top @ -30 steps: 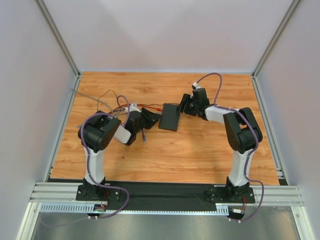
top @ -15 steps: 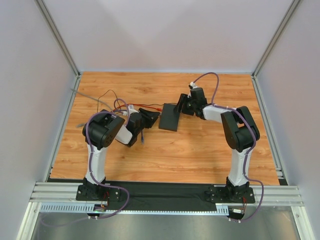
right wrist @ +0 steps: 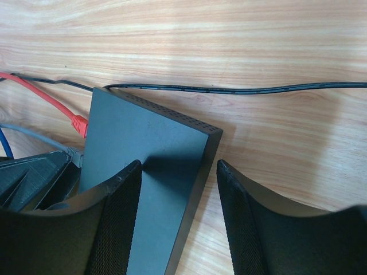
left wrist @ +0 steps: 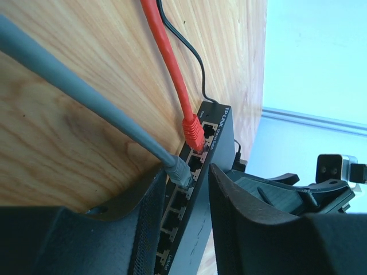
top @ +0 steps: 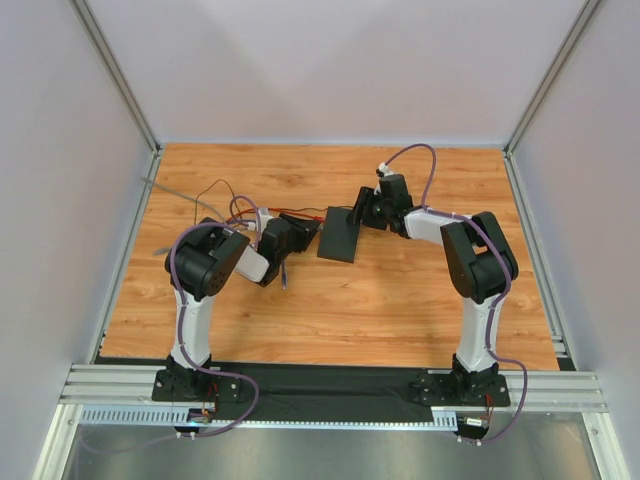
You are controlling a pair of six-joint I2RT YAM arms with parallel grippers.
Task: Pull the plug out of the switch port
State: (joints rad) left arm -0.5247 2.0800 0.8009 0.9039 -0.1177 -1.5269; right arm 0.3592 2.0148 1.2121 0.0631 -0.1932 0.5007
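The flat matte-black rectangular switch is seen lying flat on the wood-grain table, a little to 1 o'clock of the table's middle, with its port edge turned toward 9 o'clock.

Nothing has yet been pulled. In the left wrist view a grey plug with a grey round cable is seated in one port. A red plug on a red cable is seated in a port at its 1 o'clock. A thin black cable is also seen running to the switch's far edge.

The left gripper has been brought to the port edge from 9 o'clock. Its jaws are held apart, one to each side of the grey plug, which lies just beside one finger but is not clamped.

The right gripper is placed at the switch's 1 o'clock corner. Its jaws are also held apart, one over the top face and one off the side. Contact cannot be judged.

The approach is judged complete. Closing on the plug, presumably the grey one, and drawing it straight out toward 9 o'clock are left to be done.
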